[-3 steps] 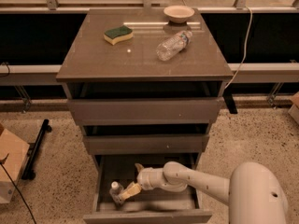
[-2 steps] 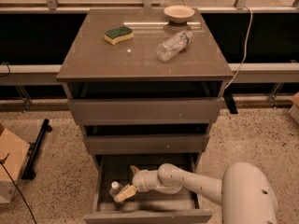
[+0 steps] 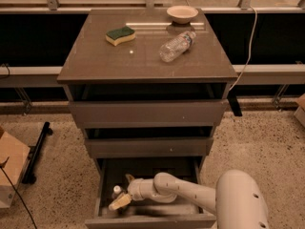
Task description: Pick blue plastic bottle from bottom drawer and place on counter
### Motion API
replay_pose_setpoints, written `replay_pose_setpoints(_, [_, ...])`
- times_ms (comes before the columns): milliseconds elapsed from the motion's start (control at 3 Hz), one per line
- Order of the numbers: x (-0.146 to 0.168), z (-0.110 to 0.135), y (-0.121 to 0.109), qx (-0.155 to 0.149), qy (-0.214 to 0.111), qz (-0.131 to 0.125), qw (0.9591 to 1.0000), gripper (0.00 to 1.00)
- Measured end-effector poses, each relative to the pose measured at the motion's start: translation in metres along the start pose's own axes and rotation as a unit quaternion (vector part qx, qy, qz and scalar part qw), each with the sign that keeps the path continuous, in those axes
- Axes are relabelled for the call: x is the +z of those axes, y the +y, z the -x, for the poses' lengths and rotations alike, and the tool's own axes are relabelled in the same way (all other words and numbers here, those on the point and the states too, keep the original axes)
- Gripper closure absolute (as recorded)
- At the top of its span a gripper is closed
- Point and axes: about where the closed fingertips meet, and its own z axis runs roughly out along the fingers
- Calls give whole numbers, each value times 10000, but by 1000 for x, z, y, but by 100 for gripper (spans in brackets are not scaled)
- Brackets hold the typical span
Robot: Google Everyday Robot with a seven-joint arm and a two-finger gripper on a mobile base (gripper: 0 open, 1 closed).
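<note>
The bottom drawer [image 3: 147, 221] is pulled out below two partly open upper drawers. The blue plastic bottle [image 3: 116, 190] lies at the drawer's left side; only its white cap and a bit of pale body show. My gripper [image 3: 123, 191] reaches into the drawer from the right, low over its floor. Its fingers are open, one yellowish fingertip [image 3: 119, 202] in front of the bottle and the other behind it. The counter [image 3: 143, 61] is the glossy grey-brown top of the cabinet.
On the counter lie a green-and-yellow sponge [image 3: 120, 35], a clear ribbed water bottle [image 3: 177, 45] and a shallow bowl [image 3: 182, 14]. A cardboard box [image 3: 9, 168] and a black bar [image 3: 35, 151] sit on the floor at the left. A cable [image 3: 248, 51] hangs at the right.
My gripper has moved left along the drawer floor to the bottle. Its open fingers now stand on either side of the cap. The bottle has not moved.
</note>
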Motion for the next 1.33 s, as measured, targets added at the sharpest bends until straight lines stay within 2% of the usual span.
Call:
replay_pose_setpoints(333, [13,-1,0,117,-157,18,9998,19])
replay_pose_setpoints(667, [15,1,0,155,-230,-69,9996,43])
replay_pose_setpoints(1000, [8,7,3,136,-232,-214,9994,65])
replay_pose_setpoints(1333, [-19,25,12,199,-329,-348,9987,89])
